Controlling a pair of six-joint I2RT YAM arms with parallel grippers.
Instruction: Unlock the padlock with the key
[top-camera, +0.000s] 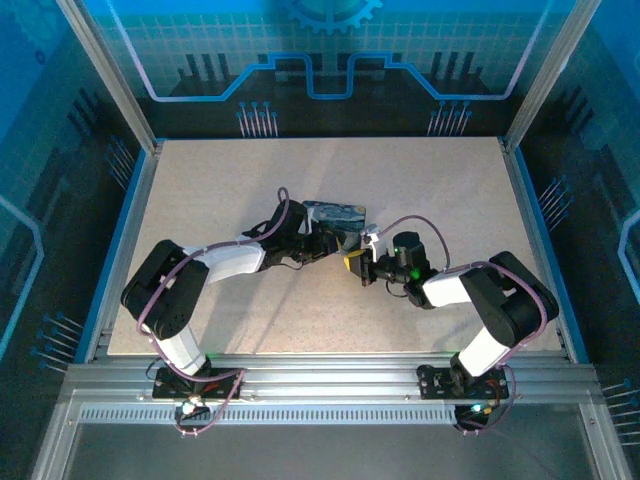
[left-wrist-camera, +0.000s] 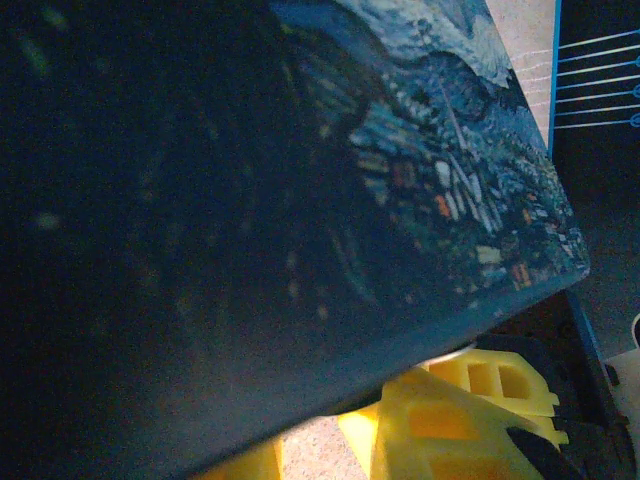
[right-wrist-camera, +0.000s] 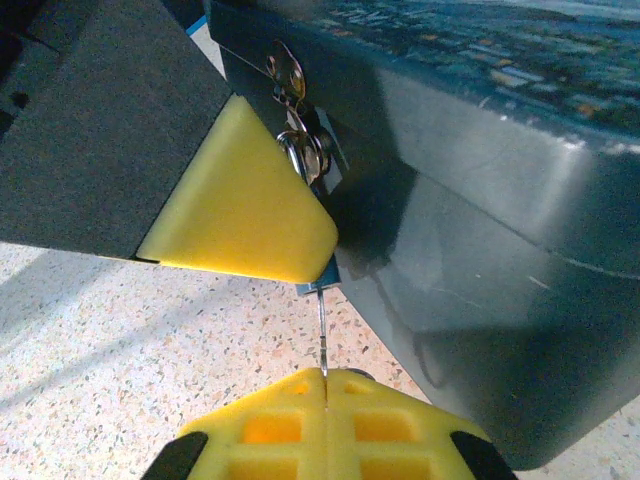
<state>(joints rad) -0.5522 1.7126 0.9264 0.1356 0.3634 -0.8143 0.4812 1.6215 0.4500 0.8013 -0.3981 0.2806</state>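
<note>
The right gripper (right-wrist-camera: 325, 376) pinches the key (right-wrist-camera: 321, 330), whose tip meets the underside of the padlock (right-wrist-camera: 299, 153). The left gripper (top-camera: 332, 243) clasps the padlock beside the box (right-wrist-camera: 500, 200).

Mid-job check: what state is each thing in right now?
box: lid down, hasp closed.
padlock: shackle looped through the hasp, apparently locked; body mostly hidden.
key: upright, pinched, tip at the padlock's underside; insertion unclear.
left tool: clamped on the padlock, it seems.
right tool: shut on the key.
</note>
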